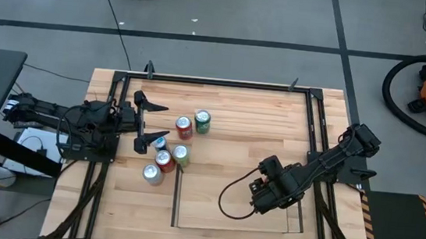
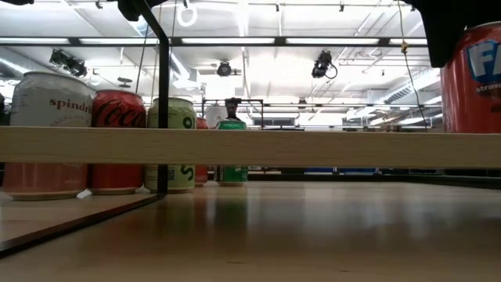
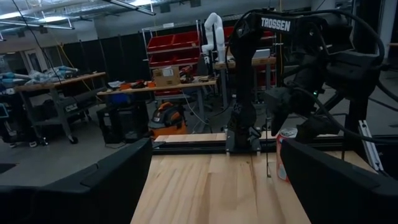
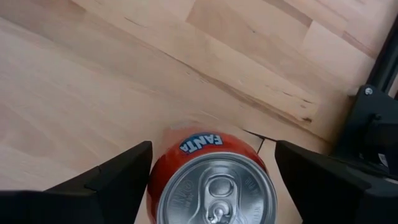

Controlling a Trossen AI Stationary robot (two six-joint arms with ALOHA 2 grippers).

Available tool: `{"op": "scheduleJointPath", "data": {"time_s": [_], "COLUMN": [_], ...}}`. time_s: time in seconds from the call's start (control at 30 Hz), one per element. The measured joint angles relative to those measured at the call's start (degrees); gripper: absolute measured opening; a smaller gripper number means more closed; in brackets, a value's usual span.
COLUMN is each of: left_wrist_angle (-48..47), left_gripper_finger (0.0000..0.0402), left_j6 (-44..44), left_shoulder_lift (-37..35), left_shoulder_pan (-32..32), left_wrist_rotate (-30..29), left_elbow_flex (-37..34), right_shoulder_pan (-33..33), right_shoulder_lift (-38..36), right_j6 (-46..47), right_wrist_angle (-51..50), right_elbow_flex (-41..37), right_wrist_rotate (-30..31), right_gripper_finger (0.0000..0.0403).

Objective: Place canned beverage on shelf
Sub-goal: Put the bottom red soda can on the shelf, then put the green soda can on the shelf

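A red Fanta can [image 4: 214,186] stands upright on the shelf [image 1: 212,210], a light-wood panel with thin dark rods, raised above the tabletop near its front. In the low view the can's base [image 2: 470,125] rests on the shelf's top [image 2: 250,147]. My right gripper [image 4: 214,180] is above the can, with one finger on each side of it. In the high view my right gripper [image 1: 266,191] hides the can. My left gripper [image 1: 144,118] is open and empty at the table's left, beside a cluster of cans [image 1: 175,147]. My right gripper has the Fanta can's upper side wall [image 4: 163,163] between its two fingers, one finger against each side. The fingers [image 4: 124,177] come from above, pointing down. The can stands upright with its base on the shelf.
Several other cans stand on the tabletop left of the shelf, among them a red one [image 1: 184,126], a green one [image 1: 202,121] and a silver one [image 1: 152,174]. The low view shows them behind the shelf's edge [image 2: 117,110]. A black frame [image 1: 217,81] borders the table.
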Motion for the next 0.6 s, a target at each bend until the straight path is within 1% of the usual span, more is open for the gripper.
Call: {"op": "scheduleJointPath", "data": {"time_s": [0.27, 0.5, 0.6], "left_wrist_angle": [-0.1, -1.4, -2.4], "left_gripper_finger": [0.0368, 0.0368, 0.0368], "left_j6": [0.0, -0.2, 0.0], "left_shoulder_lift": [0.0, 0.0, 0.0], "left_shoulder_pan": [0.0, 0.0, 0.0], "left_wrist_rotate": [0.0, 0.0, 0.0], "left_elbow_flex": [0.0, 0.0, 0.0], "right_shoulder_pan": [0.0, -0.2, -0.5], "right_shoulder_lift": [0.0, 0.0, 0.0], "right_j6": [0.0, -1.6, -3.1], "right_wrist_angle": [-0.5, -0.7, -0.3], "right_elbow_flex": [0.0, 0.0, 0.0], "right_wrist_rotate": [0.6, 4.7, 7.8], "right_gripper_finger": [0.0348, 0.0348, 0.0348]}}
